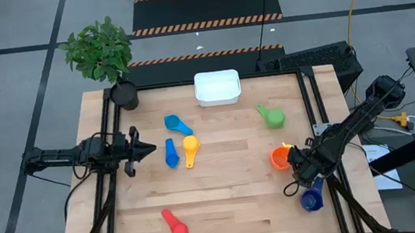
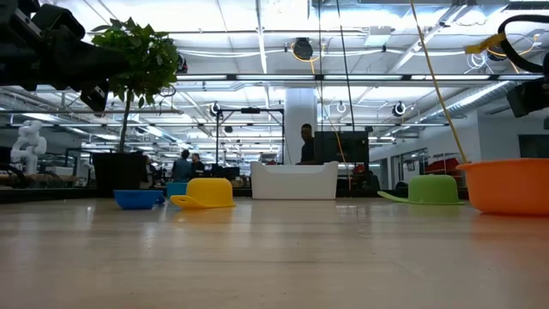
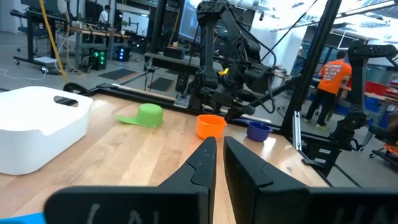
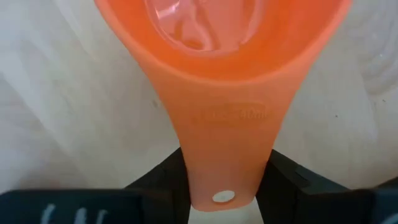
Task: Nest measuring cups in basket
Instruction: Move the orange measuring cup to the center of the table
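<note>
On the table's 3 o'clock side, the right gripper point(image 4: 227, 180) clamps the orange cup's point(image 1: 279, 157) handle, seemingly ready to lift toward the white basket point(image 1: 217, 87) at 12 o'clock.

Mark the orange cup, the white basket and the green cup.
orange cup point(image 4: 227, 118): right wrist view, on its handle.
white basket point(image 1: 217, 89): high view, on its near rim.
green cup point(image 1: 273, 117): high view, on its bowl.

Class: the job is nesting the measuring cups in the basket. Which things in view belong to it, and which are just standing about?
Belong: orange cup, its handle between the right gripper fingers; green cup; yellow cup; two blue cups; dark blue cup; red cup; basket.
Standing about: potted plant; left gripper, waiting.
</note>
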{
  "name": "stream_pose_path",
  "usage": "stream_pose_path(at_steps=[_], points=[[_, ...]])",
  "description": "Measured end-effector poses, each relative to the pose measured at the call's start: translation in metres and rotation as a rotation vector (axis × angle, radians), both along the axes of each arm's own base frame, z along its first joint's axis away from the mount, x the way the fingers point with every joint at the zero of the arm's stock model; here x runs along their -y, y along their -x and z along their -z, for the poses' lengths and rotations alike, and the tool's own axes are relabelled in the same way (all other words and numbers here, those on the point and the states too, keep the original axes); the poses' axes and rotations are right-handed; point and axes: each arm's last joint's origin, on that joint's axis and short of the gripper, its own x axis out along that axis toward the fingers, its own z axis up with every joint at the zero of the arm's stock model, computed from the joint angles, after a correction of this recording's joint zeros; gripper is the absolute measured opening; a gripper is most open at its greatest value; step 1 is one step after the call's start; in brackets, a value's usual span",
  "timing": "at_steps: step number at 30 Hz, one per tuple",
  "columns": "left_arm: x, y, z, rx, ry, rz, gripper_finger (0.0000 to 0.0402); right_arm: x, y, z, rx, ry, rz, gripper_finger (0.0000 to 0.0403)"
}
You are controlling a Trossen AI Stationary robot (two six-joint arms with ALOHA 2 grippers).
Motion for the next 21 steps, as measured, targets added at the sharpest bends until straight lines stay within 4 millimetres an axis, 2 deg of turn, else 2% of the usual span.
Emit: stream_pose_path(at_steps=[4,9,13,21], points=[[0.000,0.000,0.000,0.000,-0.014,-0.001,0.0033,-0.002,-0.009,-0.009,0.038,-0.027,0.012,0.0112],[0.000,0.000,0.001,-0.005,-0.033,-0.003,0.0033,-0.006,-0.022,-0.018,0.141,-0.065,-0.006,0.0118],[0.000,0.000,0.001,-0.012,-0.026,-0.003,0.0033,-0.009,-0.031,-0.020,0.240,-0.092,-0.049,0.0127],[-0.002,0.000,0.005,-0.052,0.071,-0.074,0.0033,-0.008,-0.040,-0.022,0.311,-0.085,-0.154,0.0108]])
